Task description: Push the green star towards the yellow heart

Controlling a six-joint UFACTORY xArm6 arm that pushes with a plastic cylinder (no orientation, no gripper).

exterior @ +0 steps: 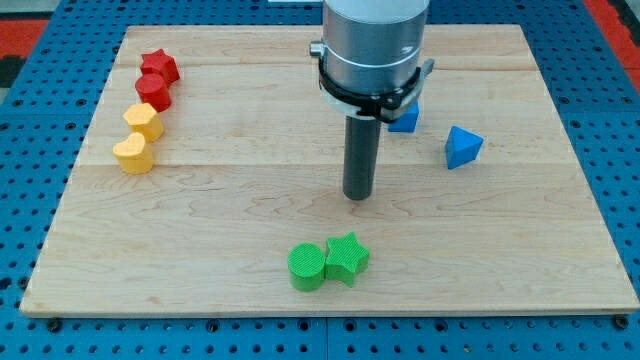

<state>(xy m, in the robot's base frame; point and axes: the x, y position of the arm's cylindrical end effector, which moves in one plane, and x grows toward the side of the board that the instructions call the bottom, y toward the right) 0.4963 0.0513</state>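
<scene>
- Since the yellow heart (pixel 133 155) lies far left, my tip (pixel 358 196) hovers behind the green star (pixel 347 257), touching nothing.
- No claw here: just a bare rod, nothing grasped.
- The green cylinder (pixel 307 266) touches the star's left, blocking its path.

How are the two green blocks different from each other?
The green star has points all round its edge; the green cylinder is smooth and round. The star sits on the view's right of the pair, the cylinder on the left. The star is nearer my tip. Both are the same green and touch side by side.
</scene>
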